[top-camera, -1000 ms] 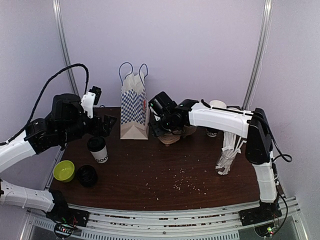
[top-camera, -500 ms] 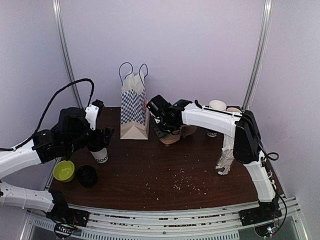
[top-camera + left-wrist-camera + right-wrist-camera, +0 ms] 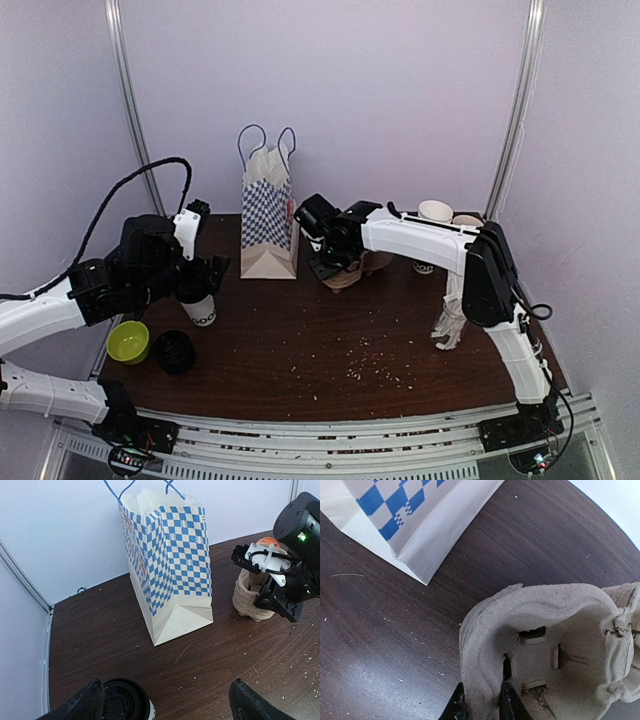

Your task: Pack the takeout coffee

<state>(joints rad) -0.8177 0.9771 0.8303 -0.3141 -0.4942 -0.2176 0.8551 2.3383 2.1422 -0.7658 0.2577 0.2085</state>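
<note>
Narrowed since the earlier frame, my right gripper (image 3: pixel 480 707) pinches the carrier tray (image 3: pixel 540 610) wall at bottom centre. My left gripper (image 3: pixel 165 709), spread, is above the cup (image 3: pixel 122 705), lower left; contact unclear.

Checked bag (image 3: pixel 268 232), green bowl (image 3: pixel 128 341), wrapped straws (image 3: pixel 453 308)
</note>
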